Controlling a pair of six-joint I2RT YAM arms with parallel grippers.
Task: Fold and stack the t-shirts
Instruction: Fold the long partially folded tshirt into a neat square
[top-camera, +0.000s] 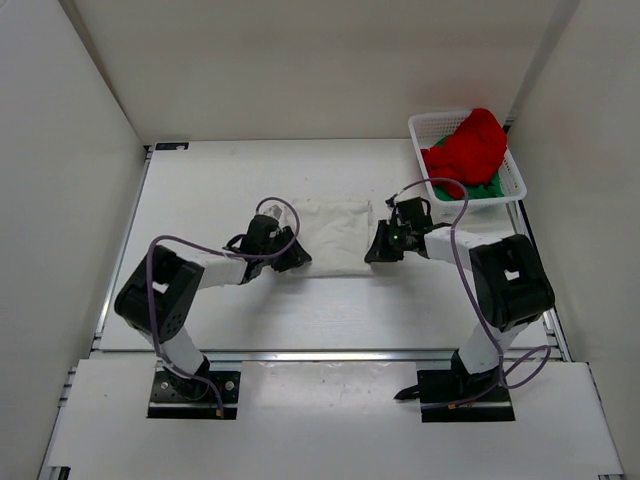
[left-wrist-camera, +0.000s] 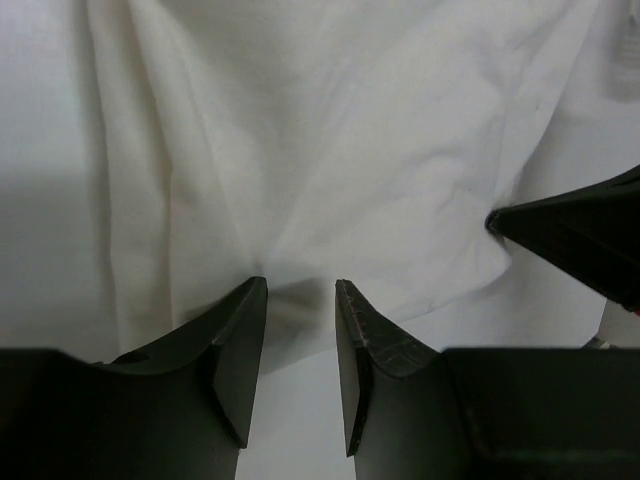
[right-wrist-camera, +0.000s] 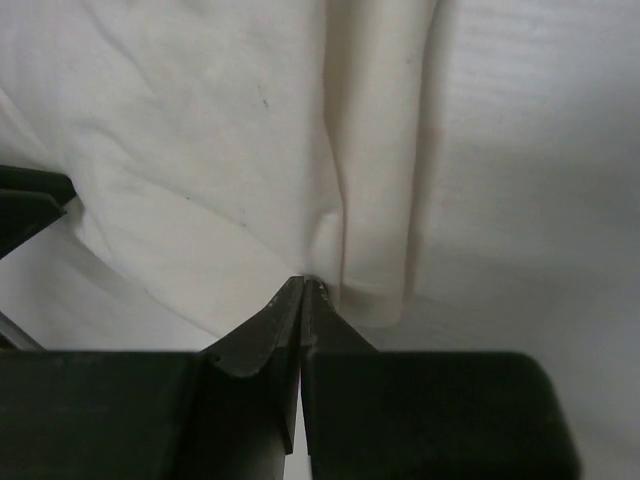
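The white t-shirt (top-camera: 335, 235) lies roughly flat and wrinkled on the table between my two grippers. My left gripper (top-camera: 297, 258) is at its near left edge. In the left wrist view the gripper (left-wrist-camera: 300, 285) is open, its fingertips resting at the shirt's (left-wrist-camera: 330, 150) hem with nothing between them. My right gripper (top-camera: 378, 250) is at the near right edge. In the right wrist view it (right-wrist-camera: 303, 283) is shut, pinching a folded edge of the white shirt (right-wrist-camera: 250, 130). The red t-shirt (top-camera: 470, 148) is heaped on the green t-shirt (top-camera: 487, 187) in the basket.
A white mesh basket (top-camera: 516, 175) stands at the table's far right corner. White walls enclose the table on the left, back and right. The right gripper's finger (left-wrist-camera: 580, 240) shows in the left wrist view, and the left gripper's finger (right-wrist-camera: 30, 205) shows in the right wrist view.
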